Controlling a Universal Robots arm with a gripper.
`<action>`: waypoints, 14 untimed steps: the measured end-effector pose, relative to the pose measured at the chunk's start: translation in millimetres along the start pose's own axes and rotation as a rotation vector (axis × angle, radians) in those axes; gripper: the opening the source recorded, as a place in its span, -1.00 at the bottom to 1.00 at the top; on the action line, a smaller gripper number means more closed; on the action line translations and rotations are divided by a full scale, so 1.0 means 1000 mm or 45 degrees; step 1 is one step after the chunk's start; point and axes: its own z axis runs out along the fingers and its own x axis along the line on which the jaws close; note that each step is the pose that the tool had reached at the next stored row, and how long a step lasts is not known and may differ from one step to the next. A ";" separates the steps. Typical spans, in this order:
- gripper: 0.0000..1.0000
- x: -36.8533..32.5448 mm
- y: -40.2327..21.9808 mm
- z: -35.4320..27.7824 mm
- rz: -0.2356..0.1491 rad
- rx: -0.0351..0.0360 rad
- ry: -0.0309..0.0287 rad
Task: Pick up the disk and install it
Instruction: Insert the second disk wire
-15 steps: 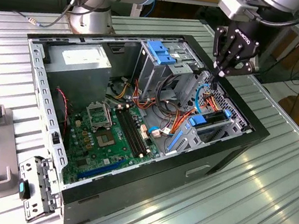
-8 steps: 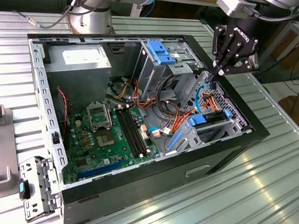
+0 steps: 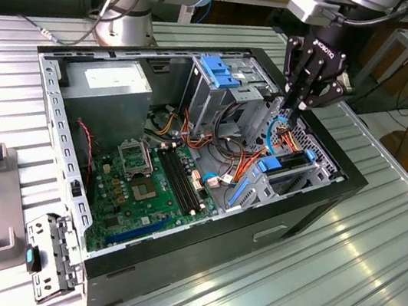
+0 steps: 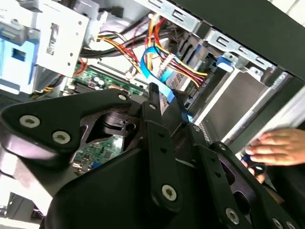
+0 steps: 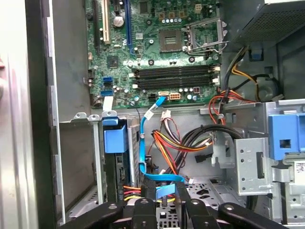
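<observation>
Inside the open computer case point(image 3: 193, 272), the disk point(image 3: 294, 164) sits on edge in a bay of the lower drive cage, at the end of the case towards the exterior view's right. Its blue carrier rail point(image 5: 114, 139) shows at the bay's mouth in the first wrist view. Just above it hangs the gripper point(image 3: 295, 109), with a flat blue cable point(image 3: 271, 132) running between its fingertips. I cannot tell whether the fingers clamp the cable or merely stand either side of it. Beside the bay lie the green motherboard point(image 3: 145, 182), an upper cage with a blue latch point(image 3: 219, 70), and the grey power supply point(image 3: 111, 80). A person's hand point(image 4: 281, 148) rests outside the case wall. The case stands on a ribbed metal table point(image 3: 346, 284).
</observation>
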 end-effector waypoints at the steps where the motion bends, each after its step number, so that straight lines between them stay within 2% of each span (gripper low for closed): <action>1: -0.40 -0.0006 0.0000 -0.0001 0.000 0.0005 0.0073; 5: -0.40 -0.0012 0.0001 -0.0002 0.000 0.0016 0.0224; 11: -0.40 -0.0015 0.0002 -0.0038 0.000 0.0017 0.0251; 14: -0.40 -0.0042 0.0003 -0.0042 0.001 0.0027 0.0417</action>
